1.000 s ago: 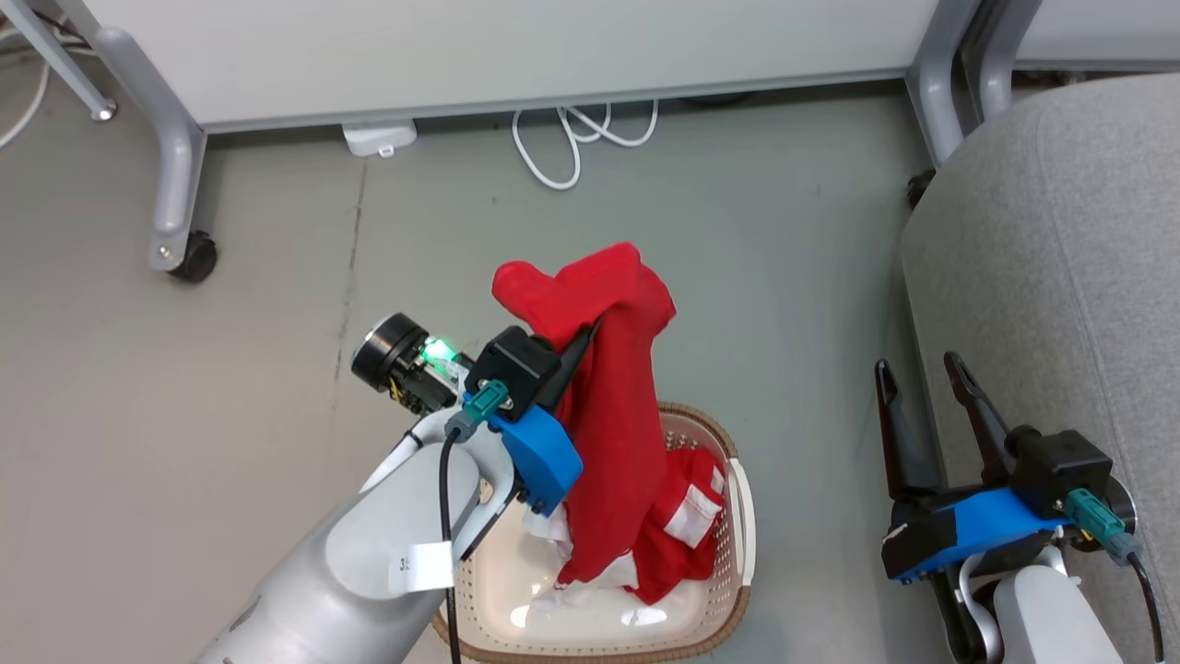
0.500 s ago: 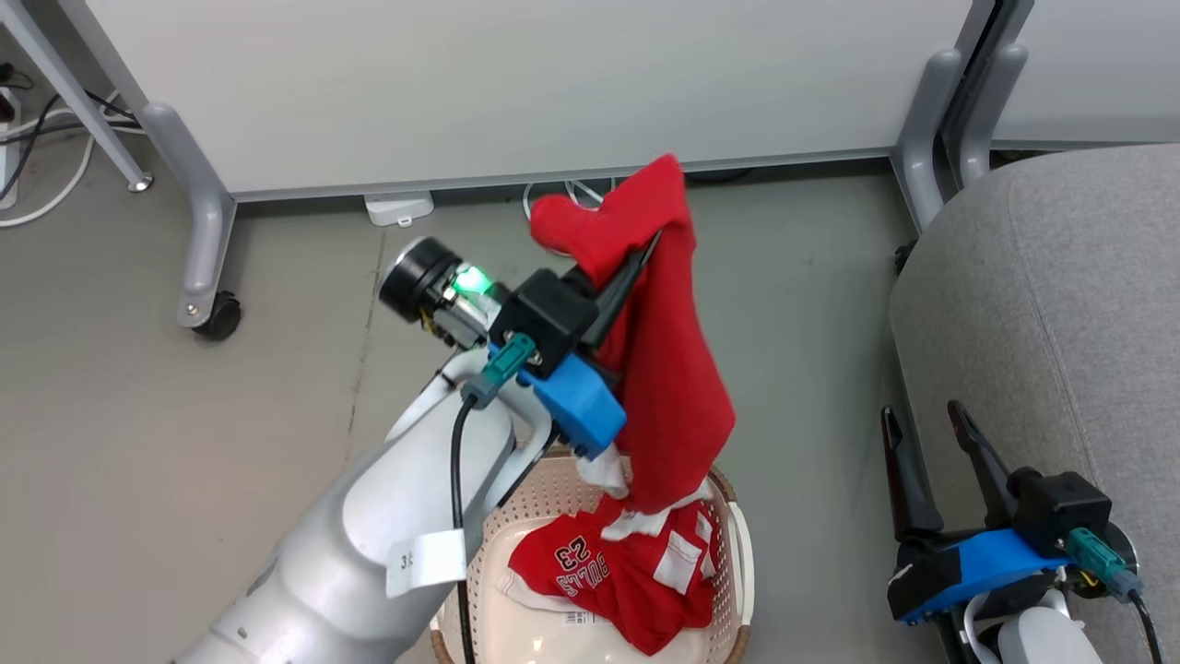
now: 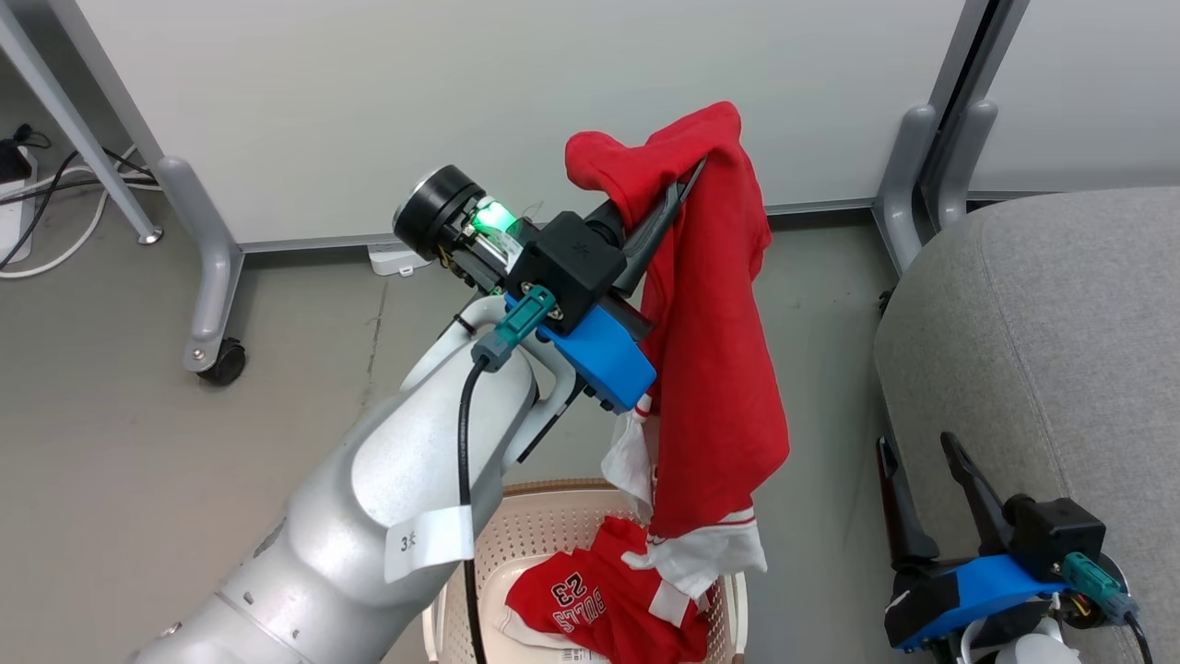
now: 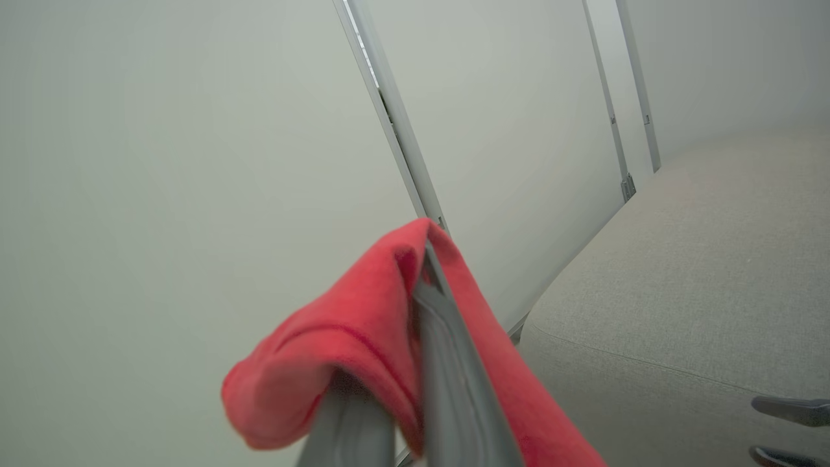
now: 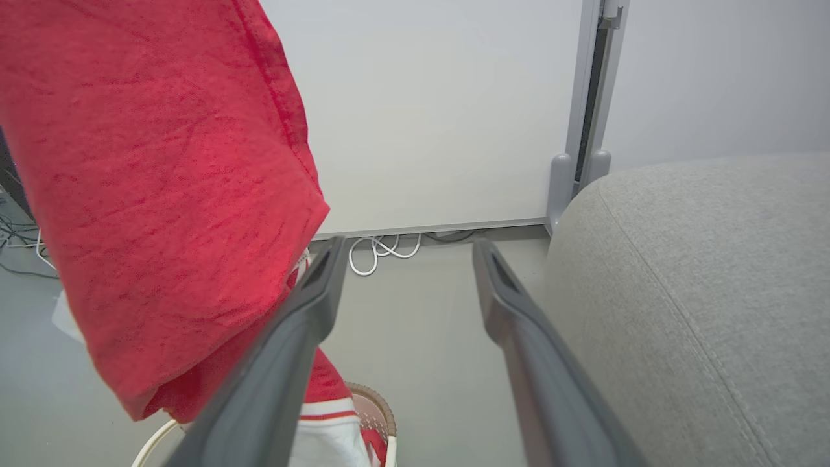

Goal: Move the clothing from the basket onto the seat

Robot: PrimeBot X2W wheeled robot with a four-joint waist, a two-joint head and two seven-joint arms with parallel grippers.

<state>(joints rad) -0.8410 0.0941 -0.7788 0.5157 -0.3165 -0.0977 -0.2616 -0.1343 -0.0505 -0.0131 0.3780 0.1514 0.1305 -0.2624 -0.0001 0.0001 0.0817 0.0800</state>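
The left end effector (image 3: 690, 180) pinches a soft, floppy red garment (image 3: 714, 387) by its top, above the basket (image 3: 544, 516) — the right end effector (image 3: 915, 444) gapes wide.

A smooth grey floor (image 3: 138, 443) runs under two white panels. The wide panel (image 3: 415, 92) stands on a grey leg (image 3: 217, 295) with a black caster (image 3: 224, 361) at its foot. The narrow panel (image 3: 1079, 92) meets it at the right, beside two more grey posts (image 3: 899, 184). A white box (image 3: 396, 260) sits under the wide panel's lower edge. White cables (image 3: 64, 242) trail along the floor's left edge, and a cable loop (image 5: 382, 250) lies below the wide panel. The light is soft and even.
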